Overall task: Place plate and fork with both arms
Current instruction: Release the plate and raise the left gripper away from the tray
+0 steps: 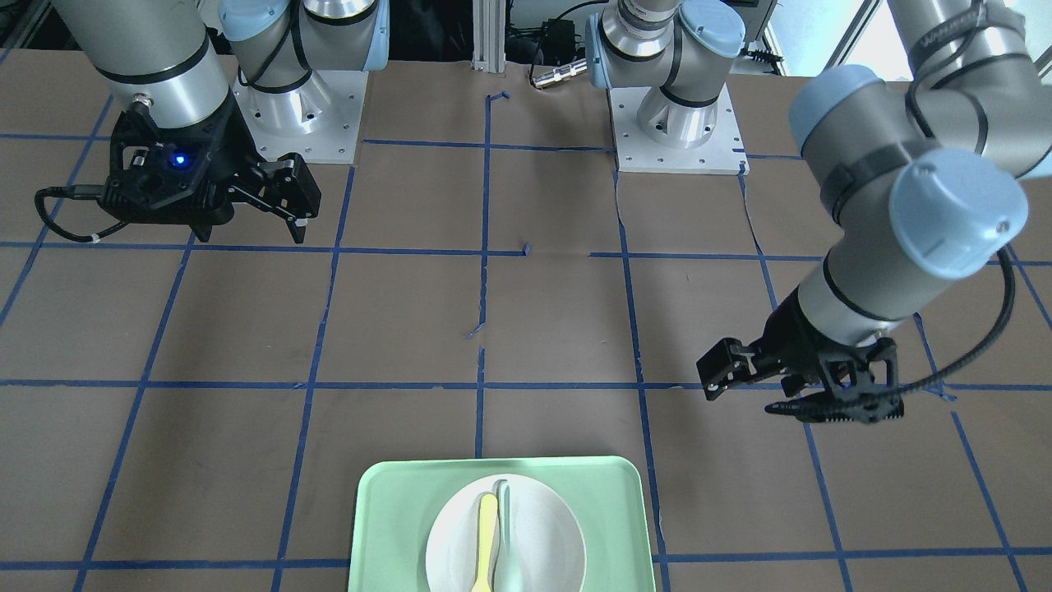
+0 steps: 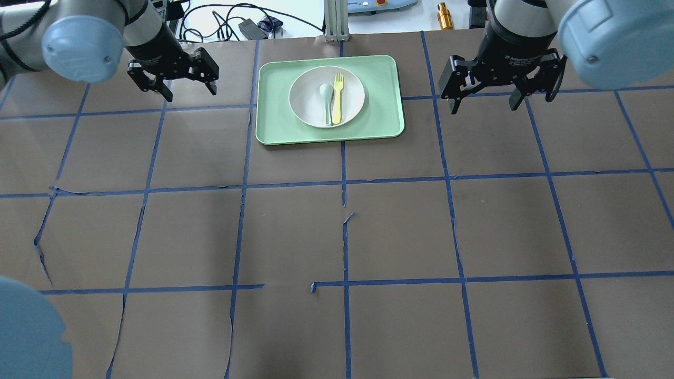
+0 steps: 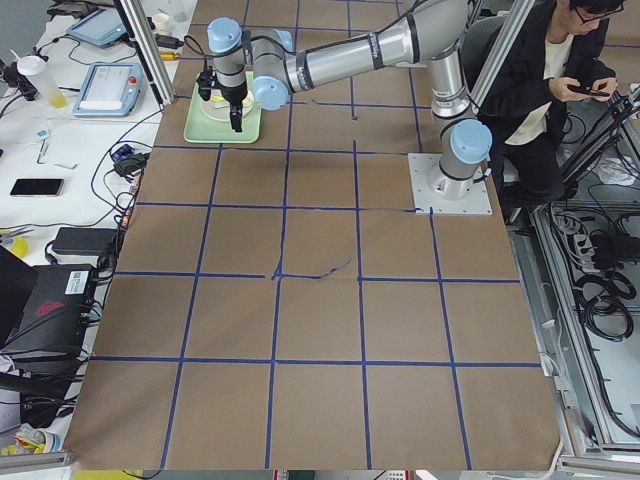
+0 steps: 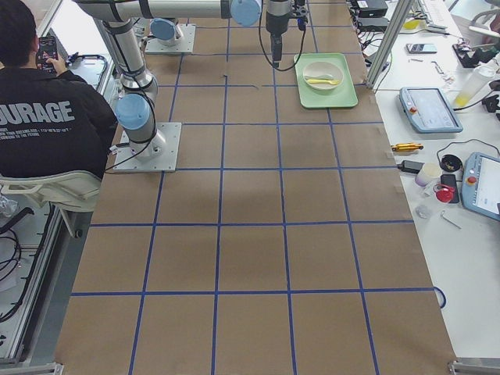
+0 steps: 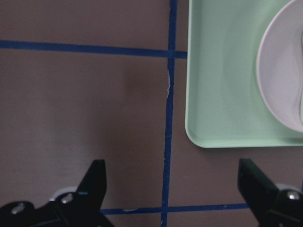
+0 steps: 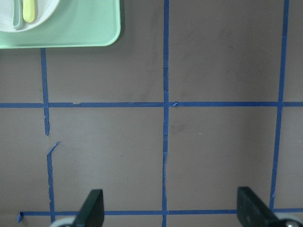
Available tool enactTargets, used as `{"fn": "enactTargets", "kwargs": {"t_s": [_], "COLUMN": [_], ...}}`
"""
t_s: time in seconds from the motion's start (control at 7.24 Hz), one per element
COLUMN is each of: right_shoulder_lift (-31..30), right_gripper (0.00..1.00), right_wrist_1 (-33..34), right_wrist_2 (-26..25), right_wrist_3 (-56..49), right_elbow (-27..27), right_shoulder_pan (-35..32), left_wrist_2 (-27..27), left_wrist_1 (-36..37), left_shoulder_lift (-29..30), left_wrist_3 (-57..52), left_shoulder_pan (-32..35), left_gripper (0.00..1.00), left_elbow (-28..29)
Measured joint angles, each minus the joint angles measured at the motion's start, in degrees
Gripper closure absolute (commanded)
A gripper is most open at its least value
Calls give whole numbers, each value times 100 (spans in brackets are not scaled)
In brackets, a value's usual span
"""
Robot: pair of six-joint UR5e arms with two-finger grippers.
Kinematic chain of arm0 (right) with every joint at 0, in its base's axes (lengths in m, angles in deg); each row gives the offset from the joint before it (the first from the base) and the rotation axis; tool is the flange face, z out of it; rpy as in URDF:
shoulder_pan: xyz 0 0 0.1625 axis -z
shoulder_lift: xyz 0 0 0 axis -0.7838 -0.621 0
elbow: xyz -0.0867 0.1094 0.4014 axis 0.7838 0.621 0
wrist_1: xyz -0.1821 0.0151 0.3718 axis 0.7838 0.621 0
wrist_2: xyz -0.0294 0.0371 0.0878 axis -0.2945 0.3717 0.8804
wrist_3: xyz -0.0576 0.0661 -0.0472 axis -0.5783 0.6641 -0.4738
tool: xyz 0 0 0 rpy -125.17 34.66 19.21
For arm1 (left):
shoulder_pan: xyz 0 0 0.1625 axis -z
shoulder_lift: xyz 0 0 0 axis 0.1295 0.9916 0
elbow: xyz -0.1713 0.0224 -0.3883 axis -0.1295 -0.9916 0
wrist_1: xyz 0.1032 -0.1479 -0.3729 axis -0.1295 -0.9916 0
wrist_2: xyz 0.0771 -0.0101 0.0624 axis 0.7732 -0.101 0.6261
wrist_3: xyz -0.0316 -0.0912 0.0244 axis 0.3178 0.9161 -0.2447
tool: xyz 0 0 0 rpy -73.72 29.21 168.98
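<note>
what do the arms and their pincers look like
Both arms are silver cylinders with light-blue joint caps and black bands: left arm, right arm. Each ends in a black two-finger pincer, left pincer, right pincer. A blue light glows on the right one; black cables trail from both wrists.

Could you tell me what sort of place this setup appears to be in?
Most likely a robotics lab: a left arm and a right arm bolted to a table gridded with blue tape, a teach pendant and cables on side benches, and a seated person alongside.
</note>
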Motion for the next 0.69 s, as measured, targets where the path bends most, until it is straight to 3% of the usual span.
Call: {"fn": "enactTargets", "kwargs": {"t_s": [0.28, 0.69], "right_shoulder_lift": [-5, -18], "right_gripper": [0, 0], "right_wrist_1": [21, 57], "right_wrist_2": [35, 42], "right_wrist_3": [4, -1], "right_elbow": [4, 38], "right_shoulder_pan": [-1, 0], "left_wrist_2": [170, 472], "left_wrist_1": [-474, -804], "left_shoulder_lift": [-668, -1183], "left_wrist_3": [628, 1103], "left_shoulder_pan": [311, 892], "left_gripper": [0, 0], "left_elbow": [-72, -316]}}
